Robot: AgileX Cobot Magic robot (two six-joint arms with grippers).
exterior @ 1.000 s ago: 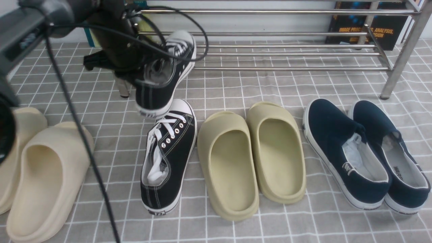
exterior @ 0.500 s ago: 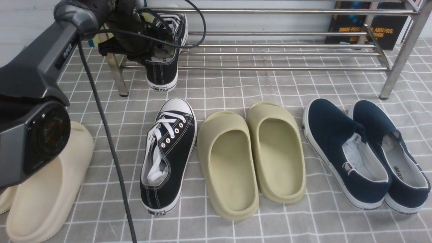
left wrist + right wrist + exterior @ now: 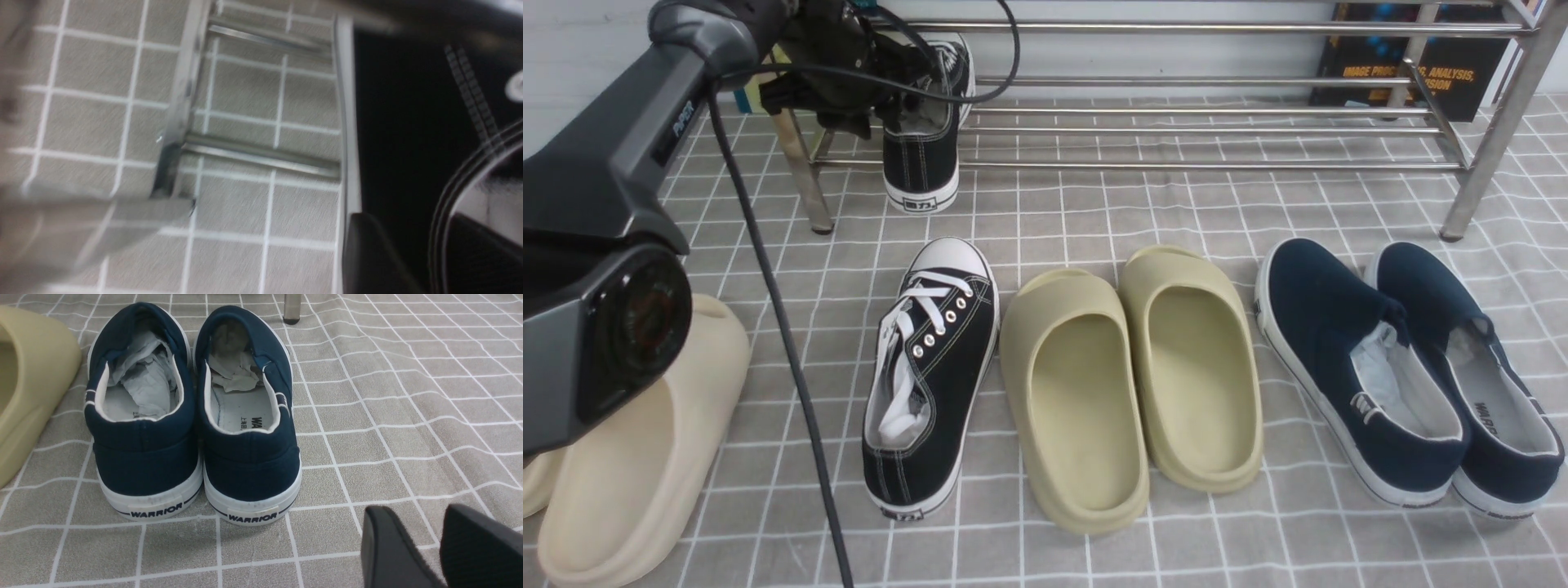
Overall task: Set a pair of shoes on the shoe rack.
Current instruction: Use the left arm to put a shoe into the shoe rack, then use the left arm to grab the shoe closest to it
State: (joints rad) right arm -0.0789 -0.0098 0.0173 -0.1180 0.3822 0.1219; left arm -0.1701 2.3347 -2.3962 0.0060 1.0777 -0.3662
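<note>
1. Where the left arm reaches forward and up from the near left corner, the left gripper [image 3: 907, 94] is opening around the side wall of one black sneaker [image 3: 923, 155]. One finger [image 3: 367, 253] sits outside the canvas and the other is inside the opening.
2. That sneaker lies on the lower bars at the left end of the shoe rack [image 3: 1217, 131]. Its long axis runs front to back, with the toe toward the wall and the heel overhanging the front bar.
3. The other black sneaker [image 3: 931, 376] lies on the checked cloth [image 3: 1094, 212] in front of the rack, its toe also pointing toward the rack, just beside the olive slides [image 3: 1078, 408].
4. The right gripper [image 3: 429, 543] hangs low on the near side of the navy slip-ons [image 3: 249, 457]. Its fingers are part open and hold nothing.
</note>
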